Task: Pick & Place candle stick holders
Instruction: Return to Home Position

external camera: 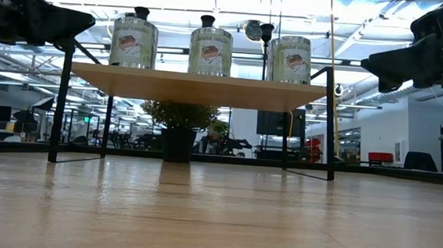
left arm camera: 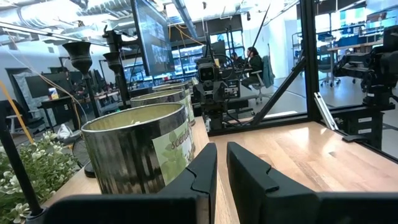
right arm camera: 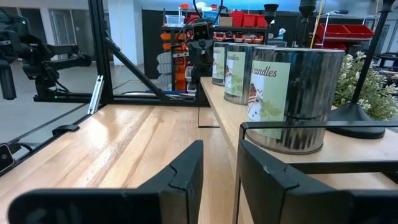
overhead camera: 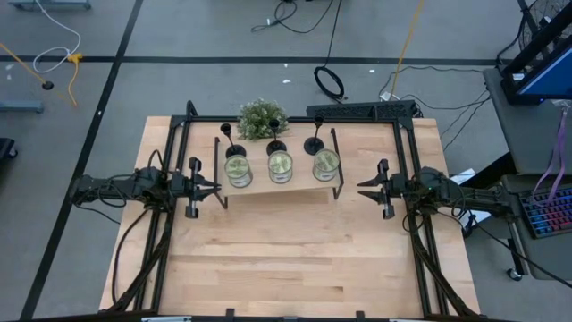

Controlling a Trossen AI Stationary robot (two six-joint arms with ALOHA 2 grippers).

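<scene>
Three matte-black candle stick holders stand upright on their disc bases along the far edge of a raised wooden shelf. In the low view only their cup tops show above the tins. My left gripper hovers off the shelf's left end, its fingers a narrow gap apart and empty; the nearest holder shows beyond a tin. My right gripper hovers off the shelf's right end, slightly open and empty; a holder's base shows behind the nearest tin.
Three metal candle tins stand in a row on the shelf in front of the holders. A bushy green plant stands behind the shelf. Black frame rails run along the table's sides. Bare tabletop lies toward the near edge.
</scene>
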